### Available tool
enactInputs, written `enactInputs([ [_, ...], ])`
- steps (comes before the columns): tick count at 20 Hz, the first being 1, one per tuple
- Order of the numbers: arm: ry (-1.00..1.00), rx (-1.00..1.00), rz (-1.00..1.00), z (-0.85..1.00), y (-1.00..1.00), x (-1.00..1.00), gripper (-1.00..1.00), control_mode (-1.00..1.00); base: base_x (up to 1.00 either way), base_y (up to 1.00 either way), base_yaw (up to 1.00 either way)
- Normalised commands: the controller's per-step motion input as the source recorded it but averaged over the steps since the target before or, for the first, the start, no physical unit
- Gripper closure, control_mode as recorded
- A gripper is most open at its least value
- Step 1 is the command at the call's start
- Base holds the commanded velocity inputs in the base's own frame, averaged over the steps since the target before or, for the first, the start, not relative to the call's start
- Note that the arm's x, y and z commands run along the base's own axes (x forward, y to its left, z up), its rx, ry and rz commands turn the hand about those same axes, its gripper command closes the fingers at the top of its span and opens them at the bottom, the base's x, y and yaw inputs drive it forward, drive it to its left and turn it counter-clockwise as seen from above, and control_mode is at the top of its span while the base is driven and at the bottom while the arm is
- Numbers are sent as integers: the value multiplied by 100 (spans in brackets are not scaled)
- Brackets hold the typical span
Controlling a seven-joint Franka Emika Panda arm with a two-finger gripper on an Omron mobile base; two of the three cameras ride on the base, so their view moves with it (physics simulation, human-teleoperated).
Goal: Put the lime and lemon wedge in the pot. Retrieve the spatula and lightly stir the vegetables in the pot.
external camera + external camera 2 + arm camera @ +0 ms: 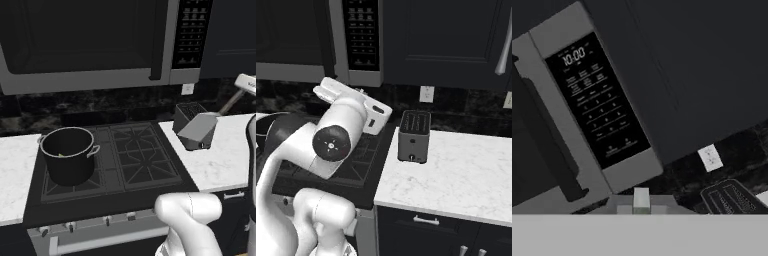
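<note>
Spatula (200, 129) slanted blade-down at the frame's right before the toaster (189, 115); my fingers clamped its handle.

Black gas stove (135, 160) set between white marble counters (220, 150), black pot (68, 155) on its burner grate far from the gripper, dark slotted toaster (414, 136) on the counter nearer the gripper

Black pot (67, 162); pale grey spatula (199, 127); white marbled counter (456, 175).
</note>
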Motion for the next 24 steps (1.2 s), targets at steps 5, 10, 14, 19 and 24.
enactInputs([
  [5,5,-44,22,28,100,0,100,-100,0,0,0],
  [10,-1,-35,3,0,93,1,100,-100,0,0,0],
  [14,0,-29,0,0,56,13,100,-100,0,0,0],
  [19,0,-12,0,-1,23,0,100,100,0,24,0],
  [24,0,0,0,0,0,0,100,100,-5,95,0],
])
